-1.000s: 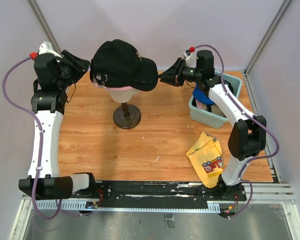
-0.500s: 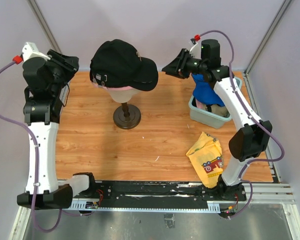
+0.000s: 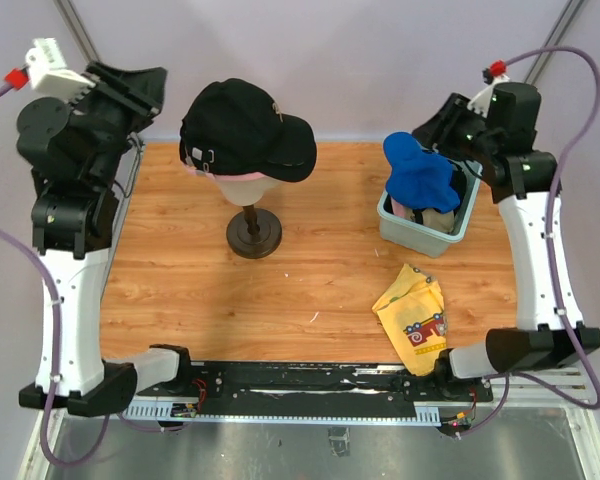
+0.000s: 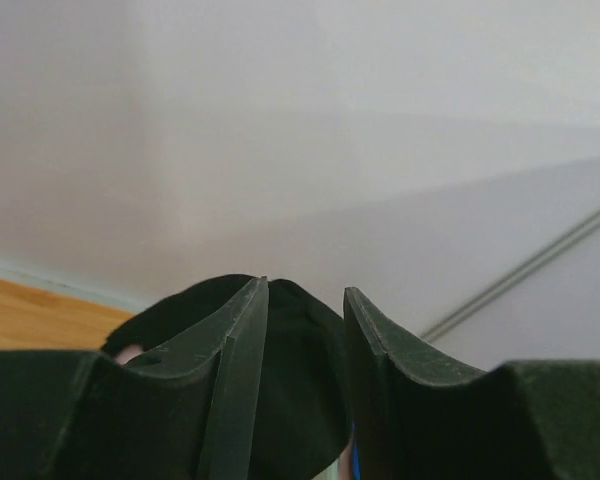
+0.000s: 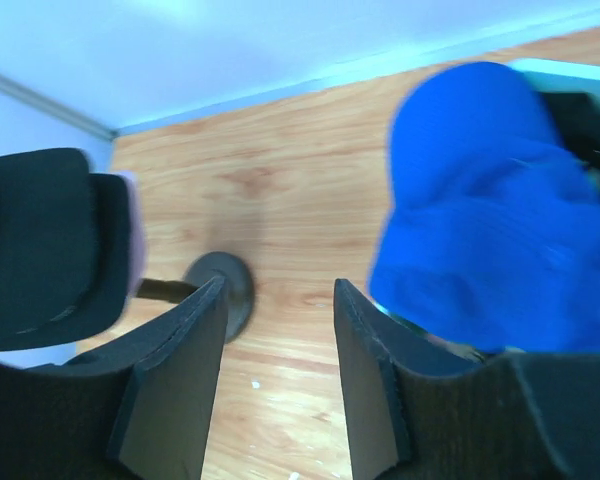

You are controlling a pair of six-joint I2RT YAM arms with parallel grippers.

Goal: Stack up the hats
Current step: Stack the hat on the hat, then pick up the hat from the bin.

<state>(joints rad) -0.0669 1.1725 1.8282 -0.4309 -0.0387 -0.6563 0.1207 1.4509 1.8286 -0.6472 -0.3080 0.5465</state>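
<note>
Nearest my bases, the yellow cloth [image 3: 412, 318] with its red print lies crumpled on the wooden table [image 3: 320, 270], over on my right side. Farther out and near the middle stands the dark round stand [image 3: 254, 232] of the mannequin head [image 3: 242, 190]. The black cap [image 3: 245, 128] sits on that head with its brim pointing to my right, and the edge of a pink cap [image 3: 225, 176] shows under its rim. To the right of the stand is the bin [image 3: 405, 232]. The blue cap [image 3: 420, 178] is heaped on top of what is in it, and a tan cap [image 3: 435, 218] peeks out beneath. My right gripper [image 3: 435, 130] is raised at the far end of that bin, just beside the blue cap's crown. In its wrist view, my right gripper [image 5: 278, 290] has its fingers spread with bare wood and part of the dark round stand between them; the blue cap [image 5: 480, 220] lies off to the right and the black cap [image 5: 40, 250] off to the left. My left gripper [image 3: 150, 85] hangs high at the far left corner, apart from the mannequin head. My left gripper [image 4: 305, 310] also has its fingers parted, by a narrower gap, and they pinch nothing. Beyond that gap the black cap [image 4: 305, 390] rises against the pale wall.
</note>
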